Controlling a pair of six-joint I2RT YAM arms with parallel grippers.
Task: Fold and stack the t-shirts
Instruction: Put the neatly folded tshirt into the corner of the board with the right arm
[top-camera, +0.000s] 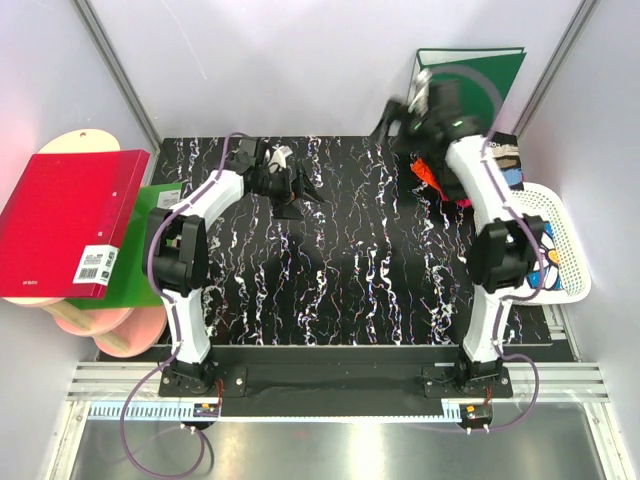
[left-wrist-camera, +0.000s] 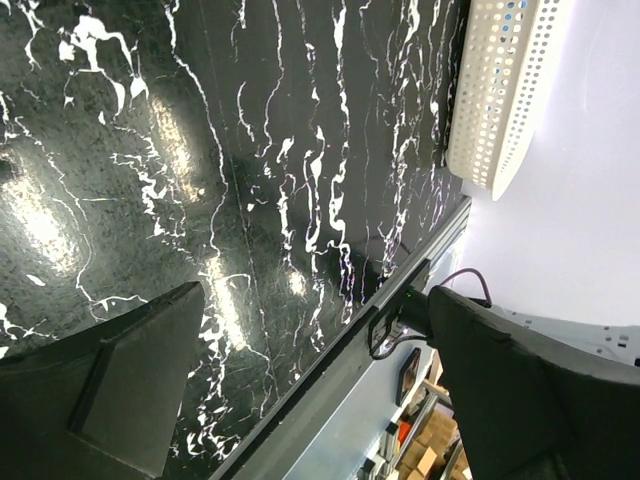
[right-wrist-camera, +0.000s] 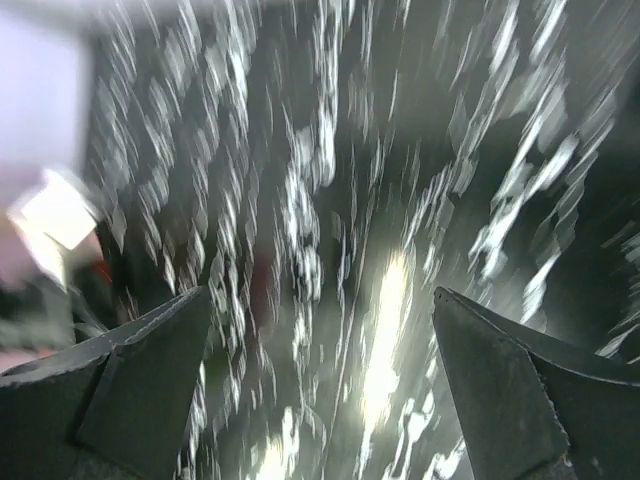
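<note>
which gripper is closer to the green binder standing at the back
Right. The right gripper is just in front-left of the green binder; the left gripper is over the table, much farther to its left.

1. A black desk top with white marble veins fills the middle.
2. A white plastic lattice basket sits at the right edge of the desk, partly over it.
3. A green ring binder stands upright behind the far right corner.
4. A red ring binder with a white barcode label lies beyond the left edge, over a flat green sheet and round pale wooden boards.
</note>
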